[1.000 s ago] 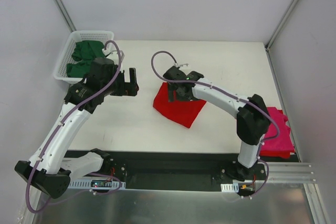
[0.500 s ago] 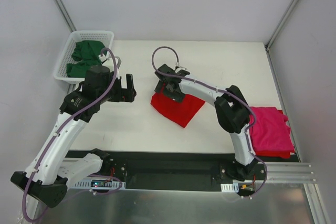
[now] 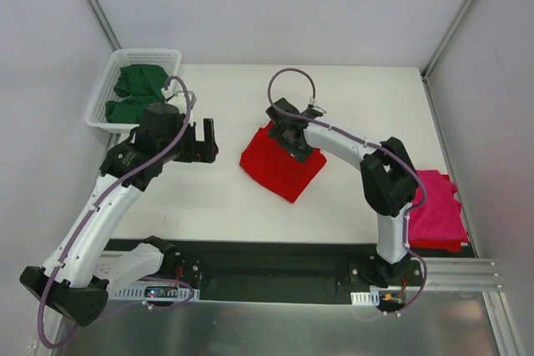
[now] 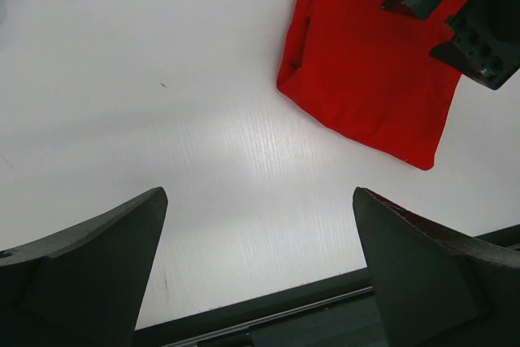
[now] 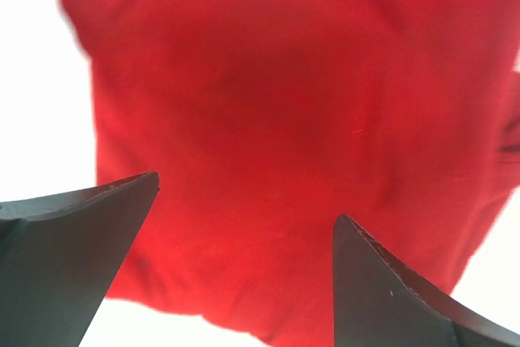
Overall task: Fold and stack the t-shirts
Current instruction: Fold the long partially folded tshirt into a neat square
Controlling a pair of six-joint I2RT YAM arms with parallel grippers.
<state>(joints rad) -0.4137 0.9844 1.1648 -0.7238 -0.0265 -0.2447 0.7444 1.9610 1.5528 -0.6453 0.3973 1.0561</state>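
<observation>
- red t-shirt (image 3: 279,168) looks folded, middle of the table (image 3: 359,97); magenta t-shirt (image 3: 442,210) is folded at the right edge, so not stacked yet
- green t-shirts (image 3: 138,81) are bunched in the basket (image 3: 146,52), unfolded I'd guess
- right gripper (image 5: 244,201) is wide over the red, left gripper (image 4: 260,201) wide over bare table, both empty
- right arm (image 3: 388,181) hides part of the magenta; can't count the greens

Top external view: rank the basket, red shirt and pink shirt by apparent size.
1. white basket
2. pink shirt
3. red shirt. The right arm hides part of it, so pink over red is unsure.
</observation>
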